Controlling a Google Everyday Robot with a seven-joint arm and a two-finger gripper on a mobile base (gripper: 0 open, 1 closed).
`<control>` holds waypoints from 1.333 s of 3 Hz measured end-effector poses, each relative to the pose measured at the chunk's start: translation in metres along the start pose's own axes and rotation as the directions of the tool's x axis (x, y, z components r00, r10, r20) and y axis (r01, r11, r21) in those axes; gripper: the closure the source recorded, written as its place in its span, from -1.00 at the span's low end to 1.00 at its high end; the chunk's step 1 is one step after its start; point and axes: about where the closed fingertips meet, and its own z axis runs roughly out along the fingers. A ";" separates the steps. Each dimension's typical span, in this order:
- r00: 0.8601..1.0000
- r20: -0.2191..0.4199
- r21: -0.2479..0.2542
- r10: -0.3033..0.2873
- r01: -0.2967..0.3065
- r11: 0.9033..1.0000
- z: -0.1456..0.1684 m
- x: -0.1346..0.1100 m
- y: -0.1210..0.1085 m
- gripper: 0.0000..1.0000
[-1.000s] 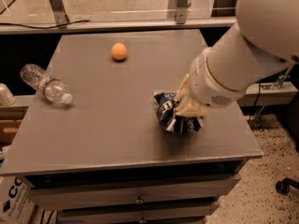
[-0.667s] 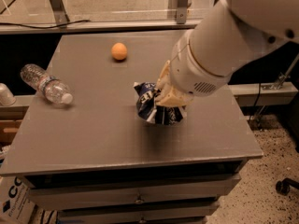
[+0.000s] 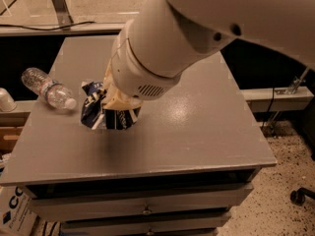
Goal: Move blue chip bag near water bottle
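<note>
The blue chip bag (image 3: 98,111) is crumpled, dark navy with white lettering, and hangs just right of the water bottle above the grey table (image 3: 197,132). My gripper (image 3: 117,104) is shut on the blue chip bag from above, with the tan fingers pressed into its top. The water bottle (image 3: 49,90) lies on its side at the table's left edge, its white cap pointing toward the bag, a small gap between them. My large white arm (image 3: 197,38) covers the middle and back of the table.
The table is a grey cabinet with drawers (image 3: 142,208) below its front edge. A white object (image 3: 6,100) and a cardboard box (image 3: 15,215) stand to the left, off the table. A metal rail (image 3: 275,95) runs at the right.
My gripper has carried the blue chip bag leftward across the table, from right of centre to close beside the water bottle. The orange ball is now hidden behind my arm.
</note>
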 end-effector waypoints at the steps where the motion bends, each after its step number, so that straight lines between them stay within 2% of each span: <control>1: 1.000 0.000 0.000 0.000 0.000 1.000 0.000 0.000 0.000 1.00; 3: 0.997 0.017 0.081 -0.074 0.073 0.994 0.008 0.002 -0.032 1.00; 4: 0.993 0.027 0.101 -0.116 0.113 0.988 0.021 0.006 -0.045 1.00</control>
